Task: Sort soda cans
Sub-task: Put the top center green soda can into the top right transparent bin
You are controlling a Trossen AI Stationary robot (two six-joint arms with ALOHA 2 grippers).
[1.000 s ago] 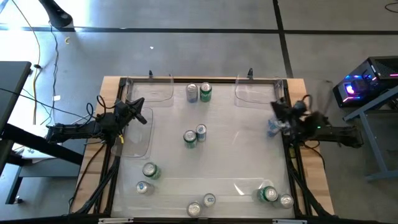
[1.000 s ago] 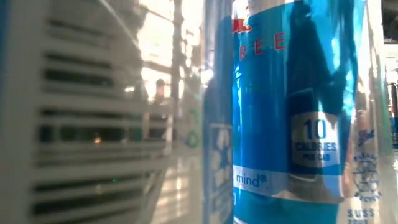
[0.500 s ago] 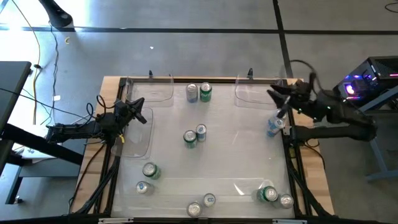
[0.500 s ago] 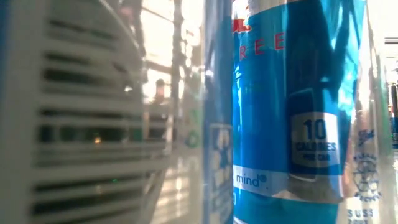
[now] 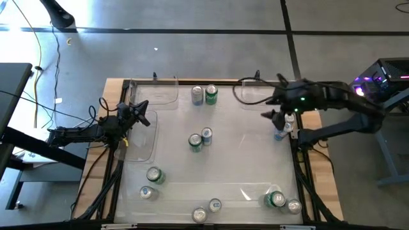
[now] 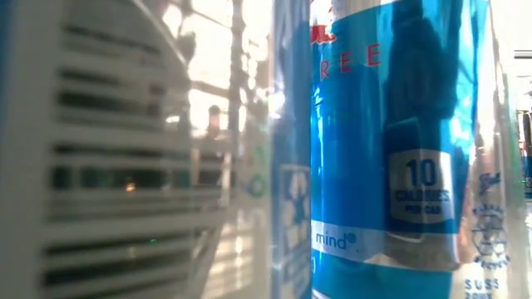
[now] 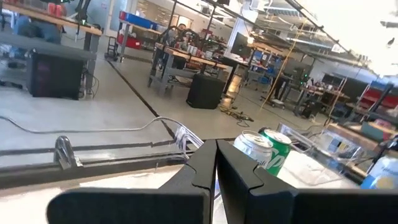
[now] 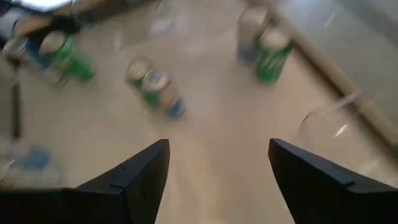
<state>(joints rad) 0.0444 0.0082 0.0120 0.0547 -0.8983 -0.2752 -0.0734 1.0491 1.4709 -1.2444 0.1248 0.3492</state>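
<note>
Now right gripper (image 5: 273, 115) fingers opened, well above blue can (image 5: 282, 130).

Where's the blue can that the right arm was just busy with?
From above, the blue metal soda can stands at the table's right edge, just below the open right pincer.

Your high view looks straight down on the whole table (image 5: 211, 185). Your low view is pressed right up against a blue can (image 6: 391, 141). Both wrist views look across the table, sharing the green-and-silver can pair (image 7: 264, 149) at its far edge.
</note>
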